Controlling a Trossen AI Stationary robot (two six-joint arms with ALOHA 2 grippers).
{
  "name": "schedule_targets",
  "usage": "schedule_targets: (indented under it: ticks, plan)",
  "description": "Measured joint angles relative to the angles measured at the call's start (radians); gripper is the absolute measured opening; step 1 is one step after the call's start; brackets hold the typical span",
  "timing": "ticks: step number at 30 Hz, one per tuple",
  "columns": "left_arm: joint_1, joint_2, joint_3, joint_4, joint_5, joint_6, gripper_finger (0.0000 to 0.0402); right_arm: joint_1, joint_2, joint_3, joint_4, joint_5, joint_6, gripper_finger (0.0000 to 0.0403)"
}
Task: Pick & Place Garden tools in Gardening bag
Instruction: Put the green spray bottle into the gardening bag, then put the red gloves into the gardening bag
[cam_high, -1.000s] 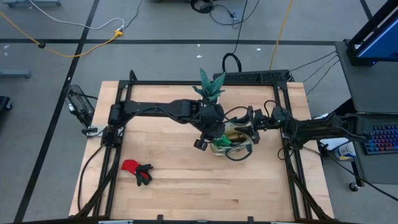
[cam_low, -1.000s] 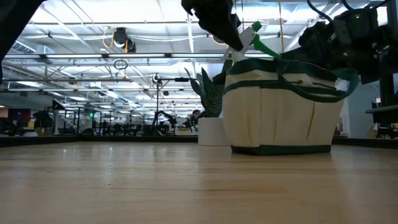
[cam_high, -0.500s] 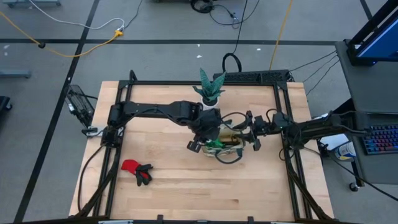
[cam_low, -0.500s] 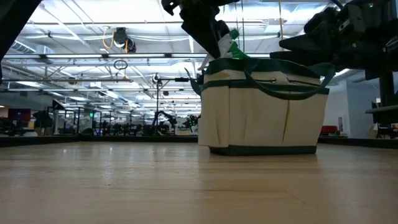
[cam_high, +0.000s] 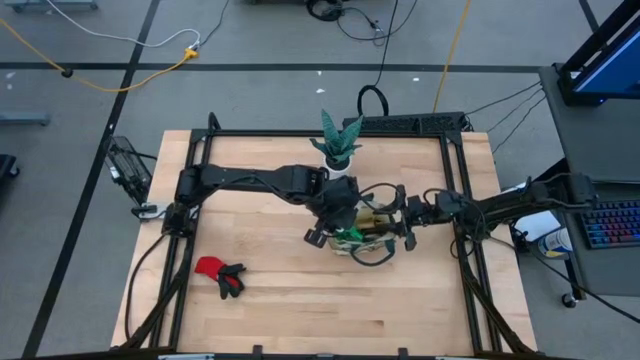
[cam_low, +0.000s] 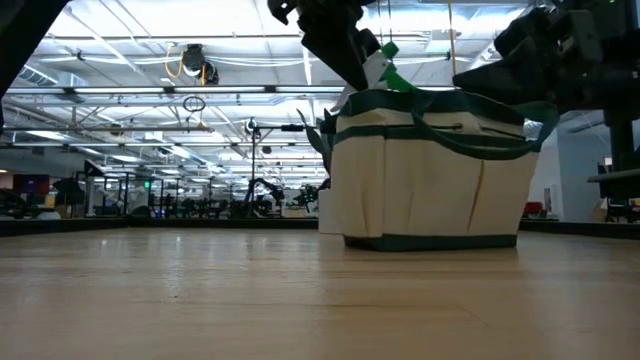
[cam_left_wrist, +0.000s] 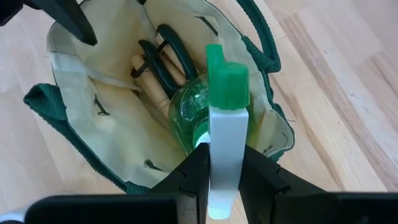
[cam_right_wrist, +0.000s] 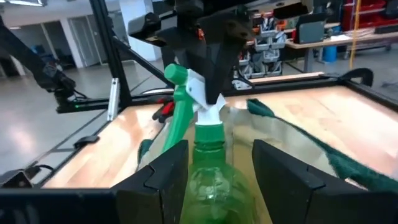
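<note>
Left gripper (cam_left_wrist: 225, 177) was clamped on the white trigger head of the green spray bottle (cam_left_wrist: 214, 106), fingers (cam_left_wrist: 189, 177) pressed against both sides of the head, bottle body hanging straight ahead of the fingers and down into the open mouth of the gardening bag (cam_left_wrist: 87, 134). Directly beyond the bottle, inside the bag, lay dark pruning shears (cam_left_wrist: 168, 56) and a couple of wooden handles (cam_left_wrist: 149, 84), touching the bottle's far side. In the low view the left gripper (cam_low: 345, 50) sat just above the bag (cam_low: 430, 170) rim, with only the spray head (cam_low: 385, 70) showing over the green trim. Right gripper (cam_right_wrist: 217, 168) had its fingers spread fairly wide, either side of the bottle (cam_right_wrist: 211, 180) shoulder as its own camera saw it; could not tell whether the pads touched the bottle or had hold of anything. It sat at the opposite side of the bag from the left gripper, in the high view (cam_high: 405, 222) right against the bag (cam_high: 362, 238) edge. Left gripper in that view (cam_high: 335, 225) was over the bag. Plant in a white pot (cam_high: 338, 145) stood just behind the left gripper. Red-and-black gloves (cam_high: 220, 272) lay on the wooden table (cam_high: 300, 310), well away from both grippers, toward the left arm's near side.
</note>
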Motion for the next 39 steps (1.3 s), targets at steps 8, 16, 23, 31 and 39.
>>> schedule_targets:
  ticks: [8, 16, 23, 31, 39]
  plan:
    - [0.000, 0.004, -0.001, 0.056, -0.001, 0.003, 0.0074, 0.010, 0.000, 0.000, -0.018, 0.050, -0.014, 0.0169]
    - [0.000, 0.004, -0.001, 0.057, -0.001, 0.000, 0.0141, 0.010, 0.000, 0.000, -0.058, 0.049, -0.014, 0.0169]
    - [0.000, 0.004, -0.001, 0.020, -0.019, -0.007, 0.0193, 0.010, 0.000, 0.000, -0.064, 0.049, -0.014, 0.0169]
    - [-0.013, 0.004, -0.001, -0.017, -0.094, -0.023, 0.0183, 0.010, 0.000, 0.000, -0.064, 0.049, -0.013, 0.0169]
    - [-0.060, -0.018, -0.001, -0.024, -0.193, -0.018, 0.0182, 0.010, 0.000, 0.000, -0.064, 0.048, -0.011, 0.0169]
